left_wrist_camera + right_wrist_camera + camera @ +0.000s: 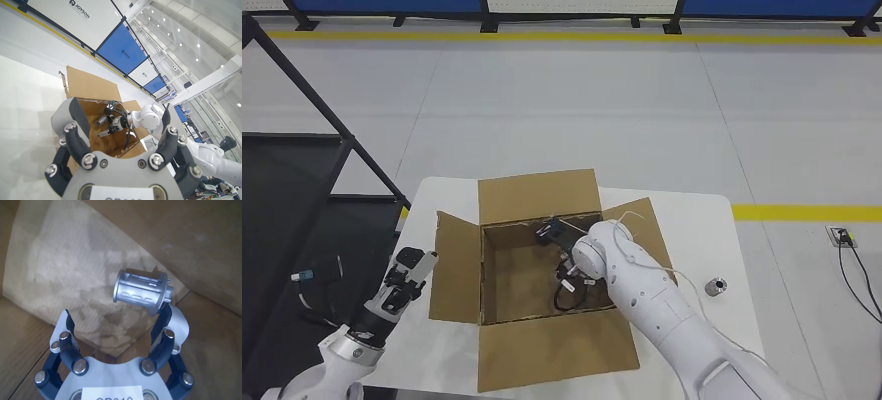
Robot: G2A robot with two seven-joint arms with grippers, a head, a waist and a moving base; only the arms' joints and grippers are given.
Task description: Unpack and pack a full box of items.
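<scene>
The right gripper [117, 311] is found open, fingers spread wide, inside the cardboard box [542, 195]. A metal cylinder [140, 291] is seen lying on its side in the box, at one fingertip, not clamped. The left gripper [121, 106] is held open beside the box's left flap. A second cylinder [718, 287] is noted on the table [692, 215], right of the box.

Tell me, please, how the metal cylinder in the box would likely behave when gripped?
Lying on its side, the metal cylinder may roll if nudged. It looks rigid and probably heavy for its size. Its flanged ends might help the right gripper hold it.
</scene>
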